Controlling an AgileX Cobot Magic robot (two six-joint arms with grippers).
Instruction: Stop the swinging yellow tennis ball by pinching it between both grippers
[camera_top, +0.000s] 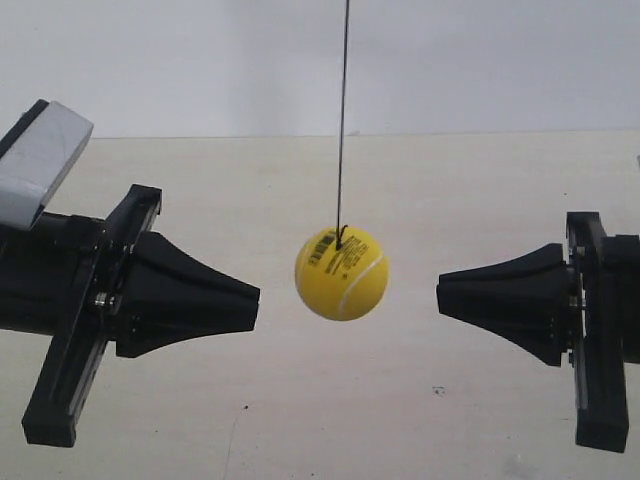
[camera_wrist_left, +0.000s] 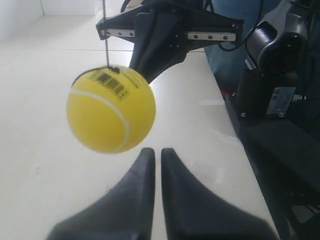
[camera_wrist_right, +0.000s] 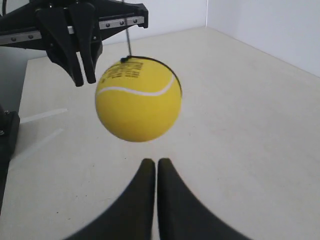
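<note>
The yellow tennis ball (camera_top: 341, 273) hangs on a thin dark string (camera_top: 343, 110) above the pale tabletop, between two black cone tips and touching neither. The cone of the arm at the exterior view's left (camera_top: 250, 305) ends a short gap from the ball. The cone of the arm at the exterior view's right (camera_top: 445, 290) stands slightly farther off. My left gripper (camera_wrist_left: 154, 151) is shut, with the ball (camera_wrist_left: 111, 111) just beyond its tips and off to one side. My right gripper (camera_wrist_right: 152, 162) is shut too, with the ball (camera_wrist_right: 138, 100) close ahead of it.
A pale tabletop (camera_top: 400, 400) lies under the ball, with a white wall (camera_top: 480, 60) behind. A white block (camera_top: 40, 160) sits on the arm at the exterior view's left. Dark robot hardware (camera_wrist_left: 270, 100) stands beside the table in the left wrist view.
</note>
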